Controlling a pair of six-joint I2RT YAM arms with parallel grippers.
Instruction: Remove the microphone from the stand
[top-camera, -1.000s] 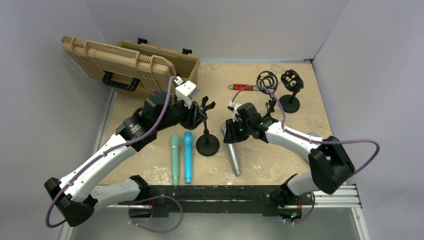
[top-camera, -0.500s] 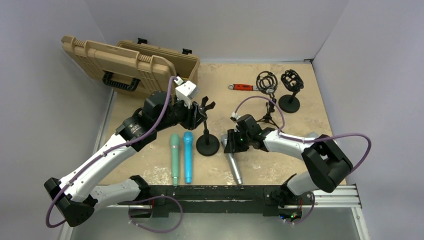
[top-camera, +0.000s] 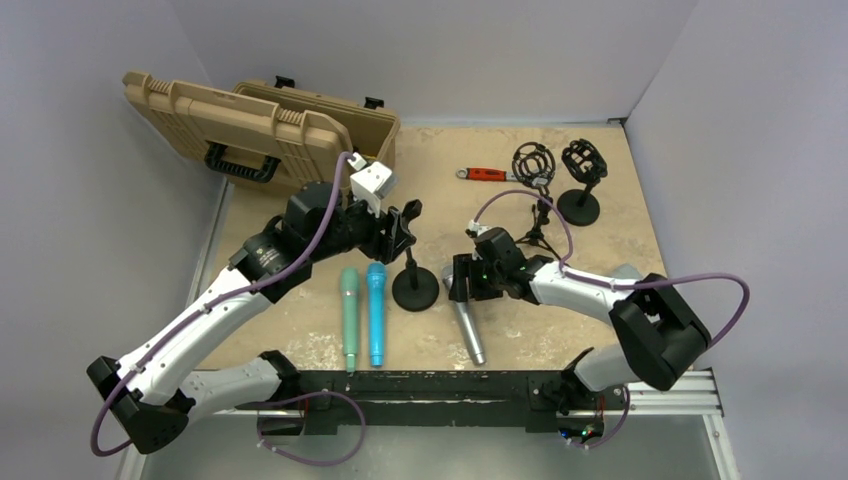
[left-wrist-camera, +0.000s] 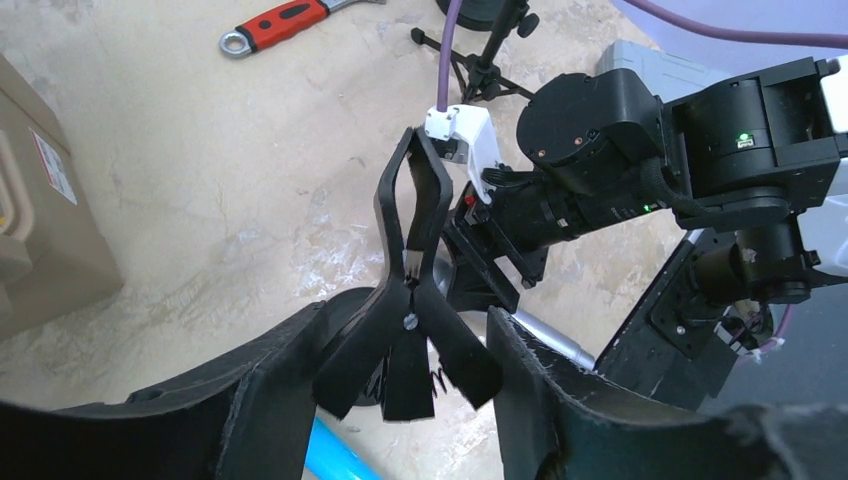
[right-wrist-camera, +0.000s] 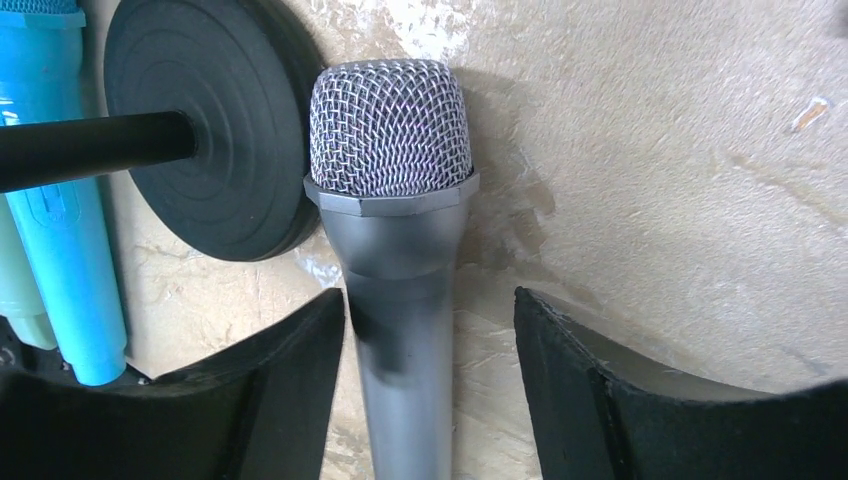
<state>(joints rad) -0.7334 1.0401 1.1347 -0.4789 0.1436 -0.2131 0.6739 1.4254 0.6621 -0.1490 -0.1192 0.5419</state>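
The silver microphone (top-camera: 466, 325) lies flat on the table, its mesh head (right-wrist-camera: 390, 130) beside the round base of the black stand (top-camera: 414, 291). My right gripper (top-camera: 458, 282) is open and straddles the body just below the head; in the right wrist view the right gripper (right-wrist-camera: 430, 298) has the body nearer its left finger. The stand's spring clip (left-wrist-camera: 415, 200) is closed and empty. My left gripper (top-camera: 405, 222) is open, and in the left wrist view the left gripper (left-wrist-camera: 407, 318) has a finger on either side of the clip's handles.
A green microphone (top-camera: 349, 315) and a blue microphone (top-camera: 376, 312) lie side by side left of the stand base. An open tan case (top-camera: 260, 130) stands at the back left. A red wrench (top-camera: 487, 174) and two shock-mount stands (top-camera: 583, 165) are at the back right.
My right gripper came down and nearer with the silver microphone, laid it beside the stand base and opened. My left gripper eased off the clip handles and the clip has closed.
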